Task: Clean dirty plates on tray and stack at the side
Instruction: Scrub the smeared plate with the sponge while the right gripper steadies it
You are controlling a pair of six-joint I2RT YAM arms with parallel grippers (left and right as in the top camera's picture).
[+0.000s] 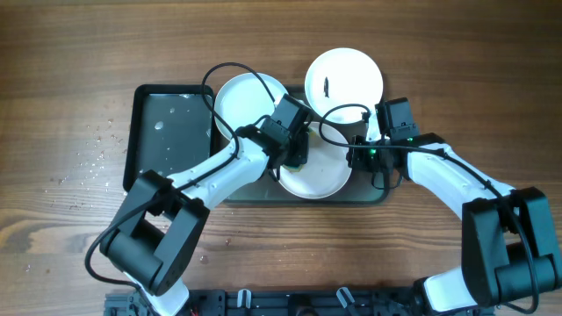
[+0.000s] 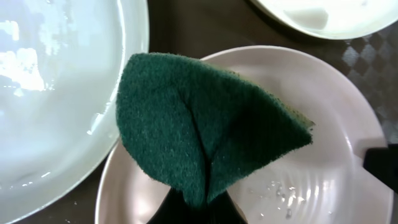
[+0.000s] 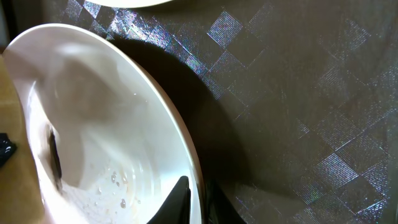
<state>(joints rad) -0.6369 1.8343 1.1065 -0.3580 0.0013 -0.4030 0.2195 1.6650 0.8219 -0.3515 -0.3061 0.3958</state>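
Observation:
The dark tray (image 1: 171, 132) holds three white plates. The near plate (image 1: 318, 175) is gripped at its right rim by my right gripper (image 1: 360, 158), shut on it; in the right wrist view the jaws (image 3: 198, 199) pinch the rim of this tilted, wet plate (image 3: 106, 112). My left gripper (image 1: 297, 151) is shut on a folded green sponge (image 2: 199, 118) held over the same plate (image 2: 323, 124). A wet plate (image 1: 246, 104) lies at the far left (image 2: 56, 93). A third plate (image 1: 347, 79) with a dark smear lies across the tray's far edge.
A separate tray on the left is bare and wet. Water drops speckle the wooden table (image 1: 97, 149) left of the tray. The tray's patterned floor (image 3: 298, 93) shows to the right of the held plate.

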